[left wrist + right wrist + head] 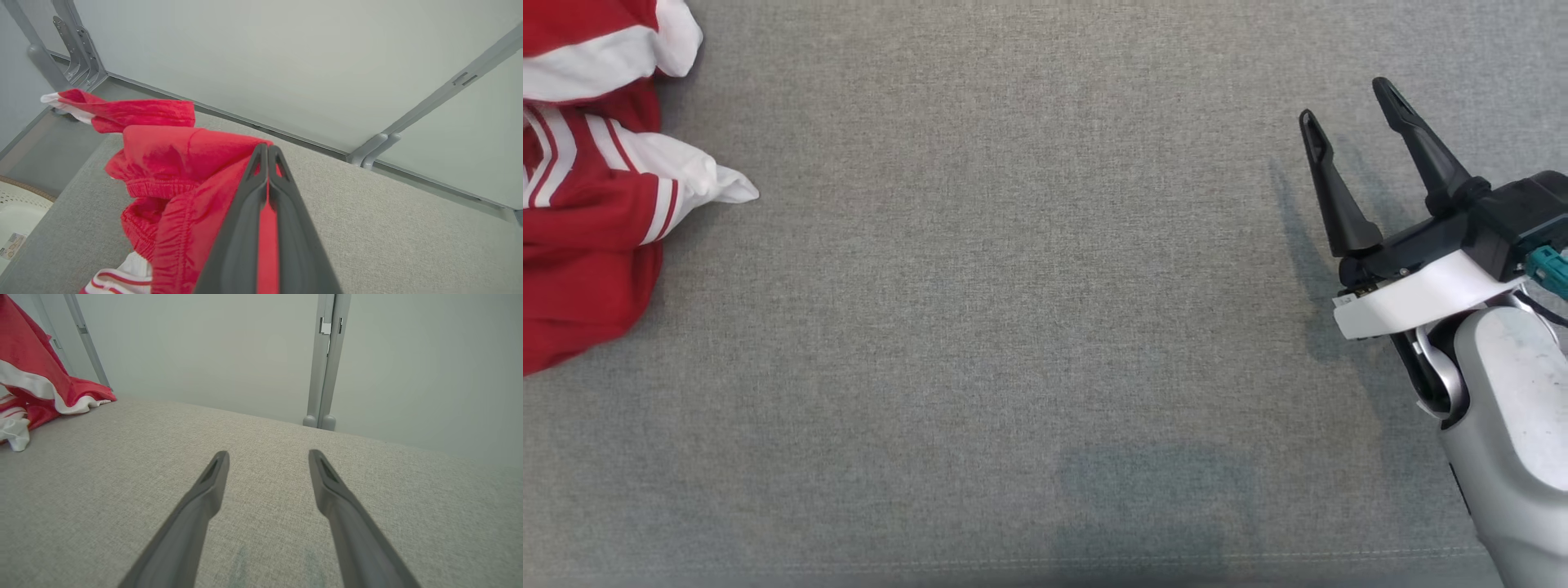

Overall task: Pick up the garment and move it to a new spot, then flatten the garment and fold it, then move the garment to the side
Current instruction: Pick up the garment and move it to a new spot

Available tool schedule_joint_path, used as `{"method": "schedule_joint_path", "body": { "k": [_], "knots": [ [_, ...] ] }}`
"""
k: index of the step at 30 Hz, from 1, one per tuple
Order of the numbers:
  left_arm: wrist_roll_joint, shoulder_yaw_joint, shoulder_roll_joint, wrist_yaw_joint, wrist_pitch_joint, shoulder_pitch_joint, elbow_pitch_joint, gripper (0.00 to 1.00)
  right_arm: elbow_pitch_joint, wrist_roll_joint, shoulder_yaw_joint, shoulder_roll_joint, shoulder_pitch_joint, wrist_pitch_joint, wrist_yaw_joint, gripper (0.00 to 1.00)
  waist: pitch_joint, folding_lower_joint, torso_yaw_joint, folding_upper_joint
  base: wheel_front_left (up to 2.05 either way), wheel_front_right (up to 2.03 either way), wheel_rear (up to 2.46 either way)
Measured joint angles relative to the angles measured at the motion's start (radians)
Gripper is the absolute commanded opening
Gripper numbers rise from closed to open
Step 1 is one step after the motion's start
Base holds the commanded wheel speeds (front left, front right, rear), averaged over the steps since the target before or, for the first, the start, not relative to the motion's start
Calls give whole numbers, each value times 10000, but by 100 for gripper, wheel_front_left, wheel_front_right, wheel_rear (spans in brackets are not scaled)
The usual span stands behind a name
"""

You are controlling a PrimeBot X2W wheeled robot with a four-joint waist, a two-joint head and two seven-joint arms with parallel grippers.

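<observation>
We see the garment (588, 269), red with white stripes, bunched in a heap at the left edge of the grey cloth surface (1045, 327). Our left gripper (267, 149) is clamped tight on a red fold of it, so we judge the pickup only just begun. Our right gripper (1346, 100) hangs spread and empty near the right edge, well apart from the garment. Carrying it to a new spot, flattening, folding and setting it aside all remain
</observation>
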Motion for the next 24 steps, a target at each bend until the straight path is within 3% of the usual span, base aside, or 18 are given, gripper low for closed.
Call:
{"method": "schedule_joint_path", "body": {
  "k": [7, 15, 24],
  "knots": [
    [-6, -715, -453, -499, 232, -600, -458, 0, 67, 132, 42, 408, 9, 0, 8, 100, -390, 0, -361, 0, 0, 0, 0],
    [-880, -1789, -1956, -834, 1104, -696, -930, 0, 192, 253, -98, 844, 215, 0, 8, 100, -1006, 0, -867, 1, 0, 0, 0],
    [-1693, -2972, -3208, -930, 1941, 314, -1499, 0, 205, 295, -320, 1154, 607, 2, 8, 100, -1641, 0, -1595, 0, 0, 0, 0]
  ]
}}
